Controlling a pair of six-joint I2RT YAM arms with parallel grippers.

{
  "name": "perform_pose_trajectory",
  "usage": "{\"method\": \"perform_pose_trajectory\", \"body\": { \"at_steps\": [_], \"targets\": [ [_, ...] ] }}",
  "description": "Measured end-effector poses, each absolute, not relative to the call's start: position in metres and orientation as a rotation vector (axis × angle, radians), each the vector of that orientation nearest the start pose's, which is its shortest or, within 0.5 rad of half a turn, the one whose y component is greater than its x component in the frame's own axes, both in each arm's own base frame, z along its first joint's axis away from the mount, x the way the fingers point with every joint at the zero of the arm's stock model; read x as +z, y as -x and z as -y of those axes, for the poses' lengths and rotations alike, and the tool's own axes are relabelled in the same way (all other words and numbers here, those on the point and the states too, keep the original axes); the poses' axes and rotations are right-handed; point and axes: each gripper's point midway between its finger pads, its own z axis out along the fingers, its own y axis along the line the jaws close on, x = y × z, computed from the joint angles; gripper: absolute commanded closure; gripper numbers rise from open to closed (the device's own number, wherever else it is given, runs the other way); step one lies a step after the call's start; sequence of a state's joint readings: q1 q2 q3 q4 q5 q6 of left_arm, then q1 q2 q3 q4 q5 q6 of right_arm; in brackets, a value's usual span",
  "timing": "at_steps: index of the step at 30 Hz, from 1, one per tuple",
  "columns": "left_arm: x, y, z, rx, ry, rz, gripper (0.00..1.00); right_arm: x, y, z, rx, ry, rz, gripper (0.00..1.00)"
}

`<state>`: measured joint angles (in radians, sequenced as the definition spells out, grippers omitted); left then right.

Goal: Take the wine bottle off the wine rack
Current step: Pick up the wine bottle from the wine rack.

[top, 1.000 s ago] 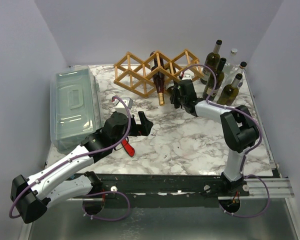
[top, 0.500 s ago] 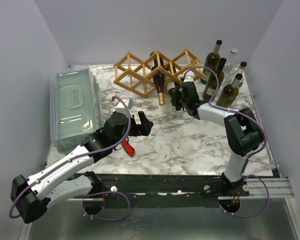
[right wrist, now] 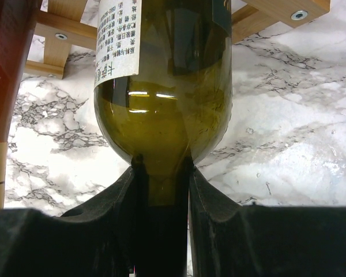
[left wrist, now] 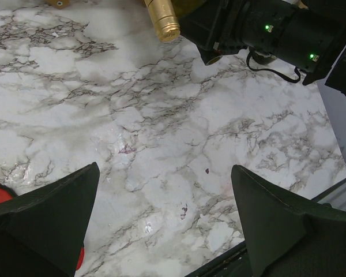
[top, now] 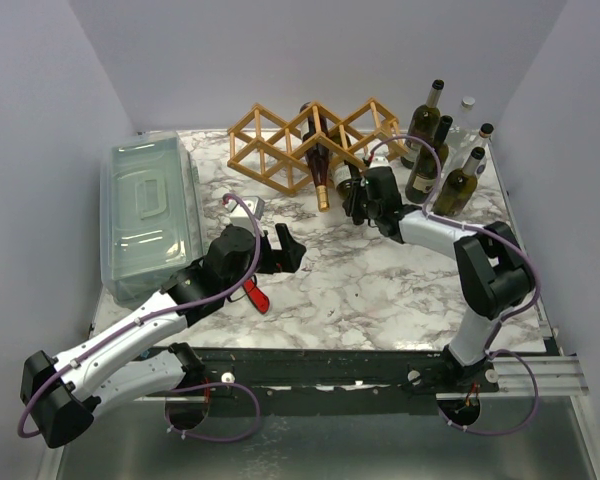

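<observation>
Right pincer (right wrist: 161,173) clamping glossy green wine bottle (right wrist: 173,98), left pincer (left wrist: 164,170) apart, slatted wine rack (right wrist: 282,7)

Pale lilac-grey walls close in the scene: a back wall (top: 310,50) across the top of the frame, a left wall (top: 40,150) and a right wall (top: 580,130). The counter (top: 380,290) is white marble pattern with grey veins, evenly lit. A black rail (top: 330,365) runs along its lower edge, with a dull metal sheet (top: 330,450) below.
</observation>
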<state>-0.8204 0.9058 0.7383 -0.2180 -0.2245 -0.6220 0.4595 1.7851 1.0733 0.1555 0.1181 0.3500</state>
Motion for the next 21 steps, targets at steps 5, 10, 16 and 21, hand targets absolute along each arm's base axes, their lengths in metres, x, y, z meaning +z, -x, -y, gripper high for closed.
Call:
{"method": "perform_pose_trajectory", "body": {
  "at_steps": [5,10,16,21],
  "targets": [
    [0.215,-0.235,0.229,-0.727,-0.044,-2.016,0.01,0.092,-0.439,-0.211,0.357,0.050,-2.146,1.00],
    [0.216,-0.235,0.229,-0.730,-0.043,-2.013,0.01,0.092,-0.434,-0.209,0.360,0.053,-2.148,1.00],
    [0.217,-0.234,0.229,-0.734,-0.040,-2.010,0.01,0.094,-0.428,-0.210,0.371,0.061,-2.147,1.00],
    [0.217,-0.234,0.229,-0.735,-0.039,-2.009,0.01,0.094,-0.422,-0.208,0.376,0.066,-2.152,1.00]
  ]
}}
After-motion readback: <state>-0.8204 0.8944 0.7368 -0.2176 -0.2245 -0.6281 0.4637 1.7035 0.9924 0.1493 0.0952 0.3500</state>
